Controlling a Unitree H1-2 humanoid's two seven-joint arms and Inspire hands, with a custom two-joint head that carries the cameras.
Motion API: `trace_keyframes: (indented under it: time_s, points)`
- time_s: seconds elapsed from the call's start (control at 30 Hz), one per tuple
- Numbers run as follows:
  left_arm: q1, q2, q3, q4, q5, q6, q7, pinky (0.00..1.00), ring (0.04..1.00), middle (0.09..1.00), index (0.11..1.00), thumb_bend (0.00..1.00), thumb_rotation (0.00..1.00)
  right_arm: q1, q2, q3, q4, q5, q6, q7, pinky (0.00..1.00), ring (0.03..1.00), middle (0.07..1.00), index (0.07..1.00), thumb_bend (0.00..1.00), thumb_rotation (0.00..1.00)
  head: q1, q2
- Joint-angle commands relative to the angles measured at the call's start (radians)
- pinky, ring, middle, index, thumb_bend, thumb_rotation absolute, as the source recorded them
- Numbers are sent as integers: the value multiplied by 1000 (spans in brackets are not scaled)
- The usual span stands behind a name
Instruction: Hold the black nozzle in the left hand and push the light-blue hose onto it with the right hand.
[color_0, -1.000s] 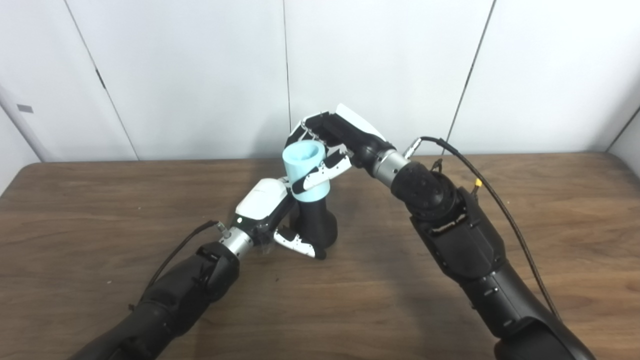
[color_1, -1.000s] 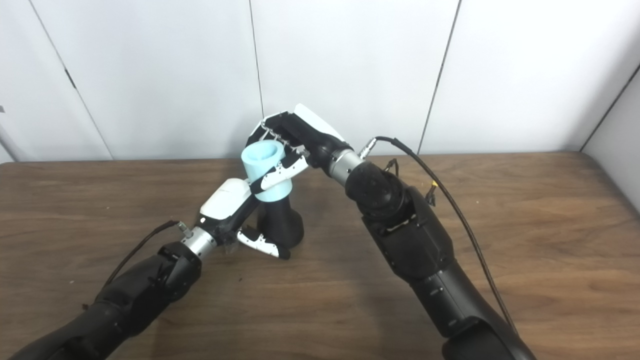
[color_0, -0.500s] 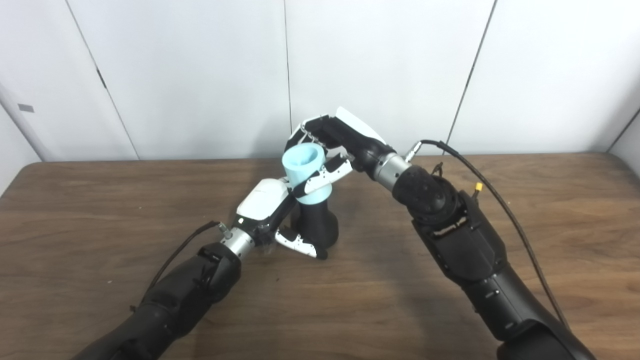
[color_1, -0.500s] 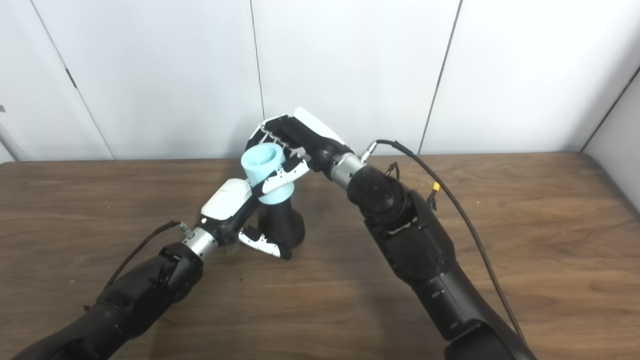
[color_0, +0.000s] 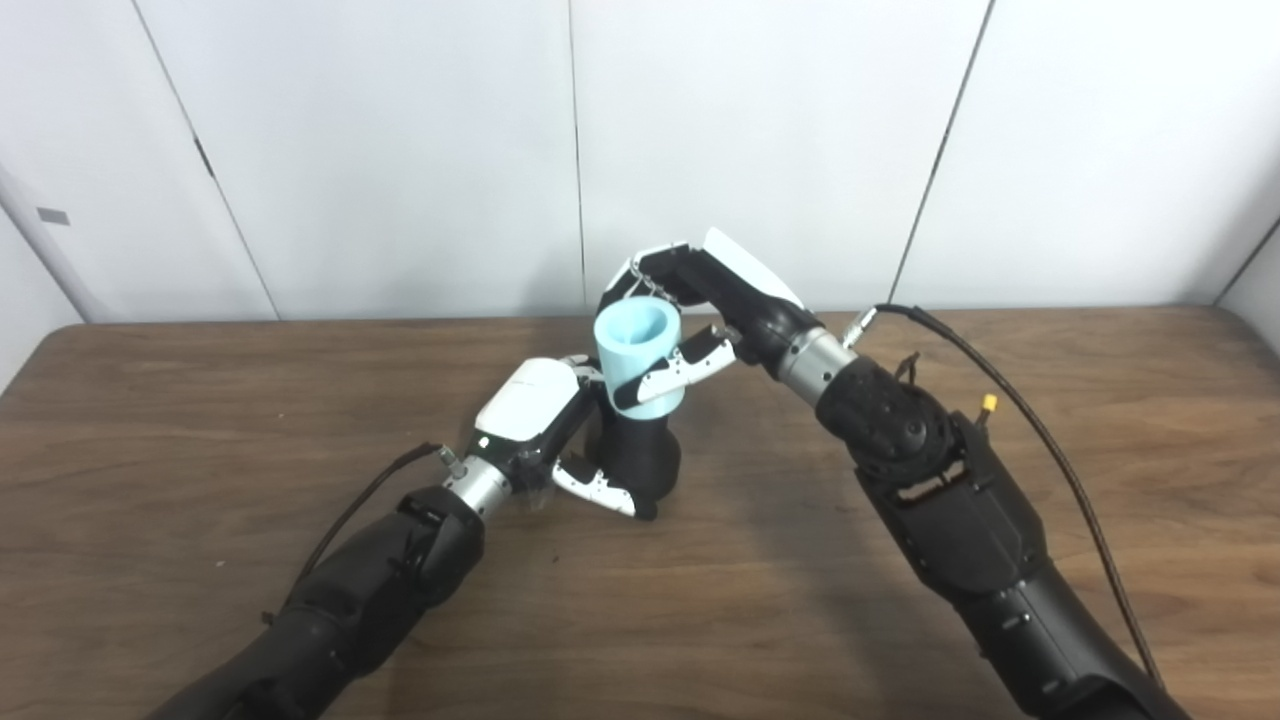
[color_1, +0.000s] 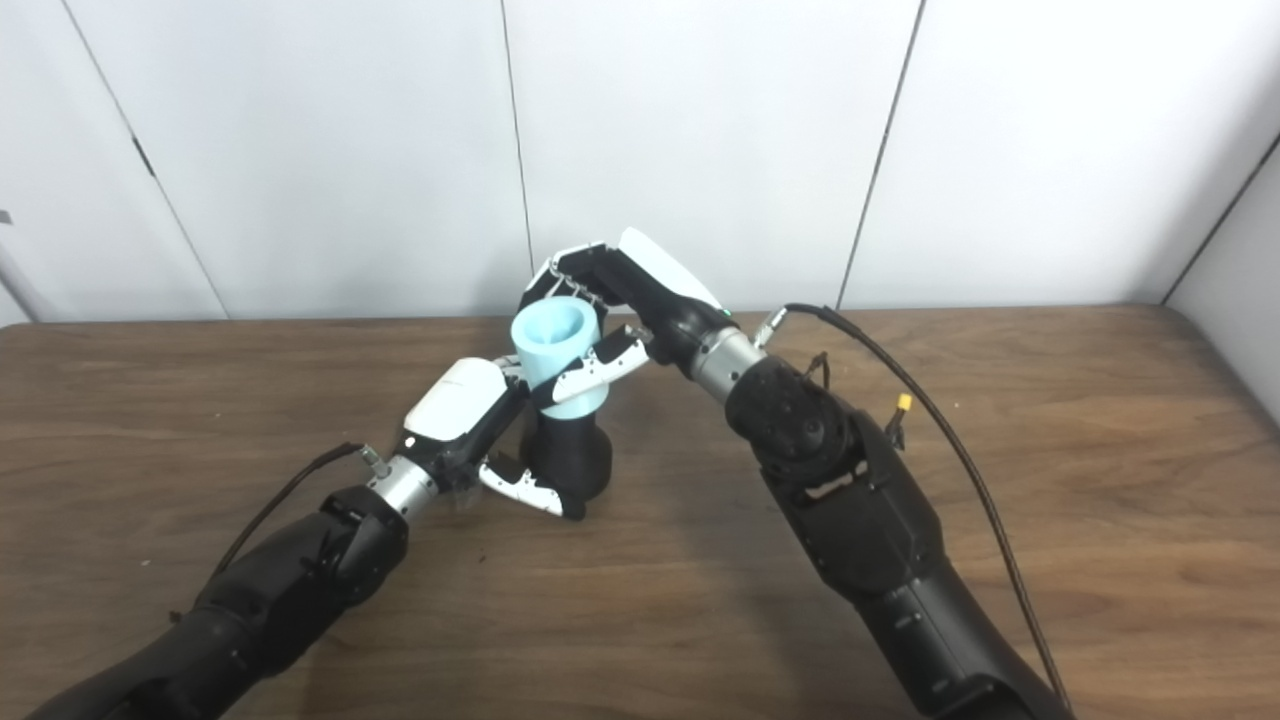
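No legible writing. Left hand (color_0: 540, 415) wrapped on nozzle (color_0: 640, 460); right hand (color_0: 700, 300) clasps hose (color_0: 640, 355) seated atop it. Table (color_0: 200, 420), cable (color_0: 1040, 440).

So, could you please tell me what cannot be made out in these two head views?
- The joint between light-blue hose and black nozzle: hidden inside the hose, both views, so how far it is seated is unknown.
- Right robot hand fingers behind the hose: hidden by it.
- Left robot hand fingers behind the nozzle: hidden by it.
- Both arms: cut off by the bottom edge.
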Motion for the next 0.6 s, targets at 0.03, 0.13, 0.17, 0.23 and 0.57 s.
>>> trace_keyframes:
  time_s: [0.03, 0.13, 0.17, 0.23, 0.57]
  points:
    - [189, -58, -80, 52, 73, 24, -154, 851, 673, 497, 474, 526, 0, 39, -22, -3, -32, -16, 66, 26, 342, 411, 476, 520, 518, 0, -1, 7]
    - [193, -55, -78, 45, 72, 25, -154, 855, 671, 498, 473, 525, 0, 47, -17, 1, -39, -23, 73, 21, 345, 411, 478, 522, 517, 0, -1, 9]
    - [193, -55, -78, 45, 73, 25, -152, 856, 670, 498, 473, 525, 0, 49, -15, 2, -39, -23, 72, 18, 345, 414, 475, 521, 518, 0, -1, 9]
    - [194, -55, -78, 44, 75, 24, -152, 855, 670, 497, 474, 525, 0, 52, -8, 7, -41, -29, 79, 13, 354, 420, 471, 515, 519, 0, -1, 9]
    - [191, -66, -75, 55, 72, 12, -149, 850, 668, 493, 477, 526, 0, 41, 47, 28, 31, -33, 41, -45, 332, 410, 464, 520, 518, 0, 3, 13]
